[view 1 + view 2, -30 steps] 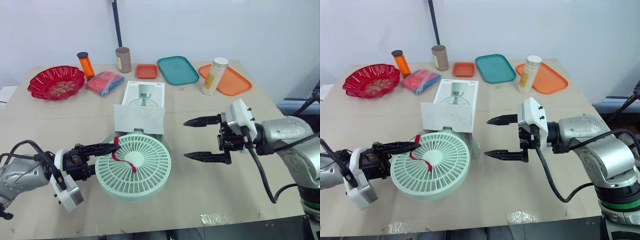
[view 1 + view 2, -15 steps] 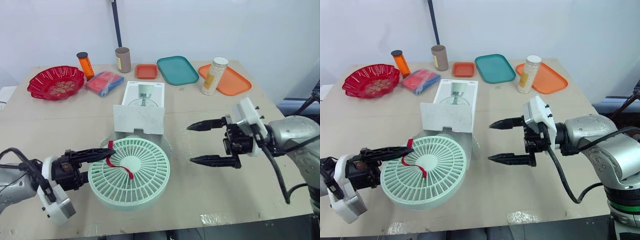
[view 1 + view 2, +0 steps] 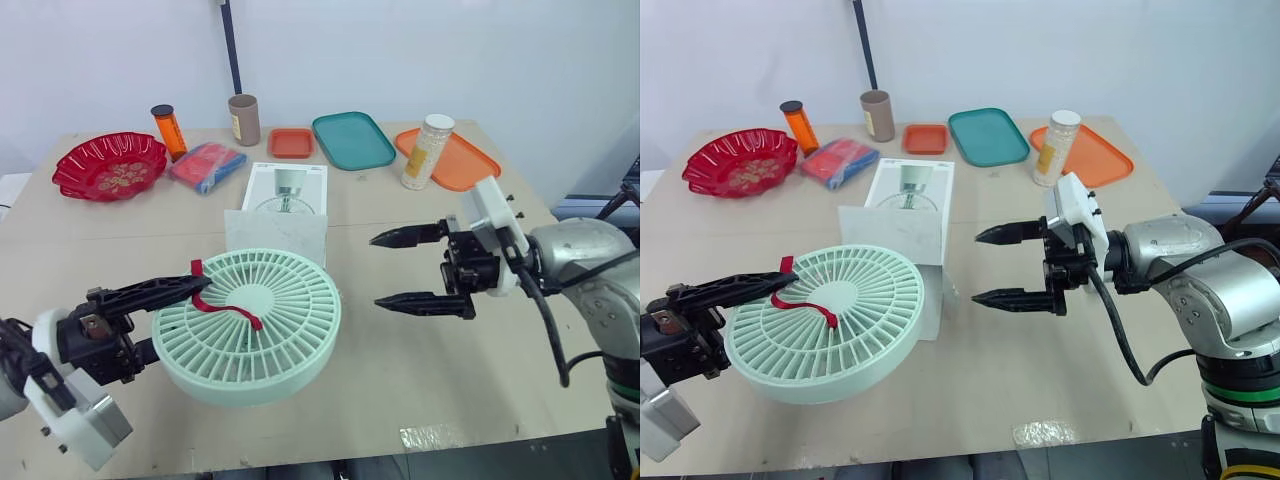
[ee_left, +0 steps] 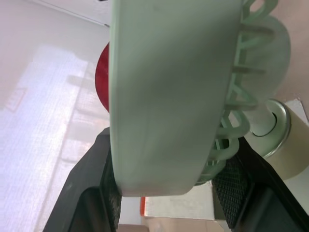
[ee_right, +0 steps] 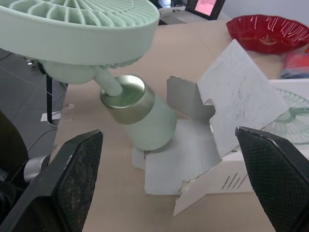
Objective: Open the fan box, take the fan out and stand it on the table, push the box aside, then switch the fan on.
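Fingers (image 3: 150, 292) of the left gripper (image 4: 171, 159) pinch the rim of the pale green round plastic fan (image 3: 250, 325), lifted just before the open white cardboard box (image 3: 277, 235), while the right gripper (image 3: 376, 271) hovers spread beside the box.

Each gripper has two long black fingers (image 3: 420, 300) that taper to points, and their inner pads (image 5: 77, 183) are cross-hatched like fine mesh. The right gripper (image 3: 375, 271) is mounted on a black motor block capped by a white angular housing (image 3: 492, 232) dotted with small dark screws. Behind it are a rounded silver-grey arm shell (image 3: 580, 262), a looping black cable (image 3: 1115, 330) and a green ring (image 3: 1238, 393). The left gripper (image 3: 195, 315) has a matching white casing (image 3: 75, 430) and thin black leads (image 3: 20, 345).
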You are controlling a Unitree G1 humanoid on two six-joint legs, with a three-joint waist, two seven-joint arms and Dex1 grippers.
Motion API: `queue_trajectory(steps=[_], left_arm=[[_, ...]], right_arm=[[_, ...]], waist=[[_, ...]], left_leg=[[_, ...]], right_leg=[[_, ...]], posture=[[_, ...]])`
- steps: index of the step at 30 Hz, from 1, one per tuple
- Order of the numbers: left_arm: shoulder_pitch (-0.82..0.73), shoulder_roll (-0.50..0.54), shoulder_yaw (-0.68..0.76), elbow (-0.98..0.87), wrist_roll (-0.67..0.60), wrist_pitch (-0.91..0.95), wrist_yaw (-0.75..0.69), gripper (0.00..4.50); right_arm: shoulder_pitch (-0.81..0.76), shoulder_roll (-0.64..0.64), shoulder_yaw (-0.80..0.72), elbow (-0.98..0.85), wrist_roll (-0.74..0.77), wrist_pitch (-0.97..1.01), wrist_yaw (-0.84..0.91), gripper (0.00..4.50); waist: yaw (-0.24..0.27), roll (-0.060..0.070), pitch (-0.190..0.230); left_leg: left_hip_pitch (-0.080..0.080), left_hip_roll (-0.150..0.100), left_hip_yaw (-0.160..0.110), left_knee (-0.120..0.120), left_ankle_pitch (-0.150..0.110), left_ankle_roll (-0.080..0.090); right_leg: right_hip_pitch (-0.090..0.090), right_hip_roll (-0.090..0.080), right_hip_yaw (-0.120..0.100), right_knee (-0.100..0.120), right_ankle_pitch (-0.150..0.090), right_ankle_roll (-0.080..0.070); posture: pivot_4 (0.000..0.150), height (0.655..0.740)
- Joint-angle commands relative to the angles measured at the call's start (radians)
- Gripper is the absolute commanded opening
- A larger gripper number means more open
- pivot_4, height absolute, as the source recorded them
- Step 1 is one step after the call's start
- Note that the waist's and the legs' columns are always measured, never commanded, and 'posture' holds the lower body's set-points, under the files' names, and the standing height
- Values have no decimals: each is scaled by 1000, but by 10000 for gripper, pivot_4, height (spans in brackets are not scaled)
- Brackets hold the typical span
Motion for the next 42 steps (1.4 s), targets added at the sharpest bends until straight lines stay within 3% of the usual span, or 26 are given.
queue_trajectory(steps=[1,16,23,29,37,42], left_arm=[[19,-41,95,-60,-59,55,-30,20292],[50,-217,403,-247,-172,574,-27,20292],[74,-262,571,-191,-216,760,-47,20292],[74,-285,680,-70,-179,882,-11,20292],[67,-331,673,117,-81,864,22,20292],[6,-325,587,202,-50,858,49,20292]], right_arm=[[-20,-4,3,3,-5,-10,23,45000],[-25,26,42,24,-40,-40,73,45000],[-38,50,69,42,-53,-51,90,45000],[-61,81,79,57,-63,-46,79,45000],[-84,174,69,-12,-68,-11,-82,45000],[-105,213,80,-18,-78,-6,-134,45000]], waist=[[0,0,0],[0,0,0],[0,0,0],[0,0,0],[-1,-2,0],[2,-4,-1]], left_leg=[[0,0,0,0,0,0],[0,0,0,0,0,0],[0,1,0,0,0,0],[0,1,0,0,0,0],[0,1,-1,0,0,0],[0,1,-2,0,0,-1]], right_leg=[[0,0,0,0,0,0],[1,1,0,-1,0,0],[1,1,0,-1,0,0],[1,1,0,-1,0,0],[1,2,0,-2,0,-1],[1,1,-1,-2,0,-1]], posture=[[1500,7255],[1500,7255],[1500,7255],[1500,7255],[1500,7255],[1500,7255]])
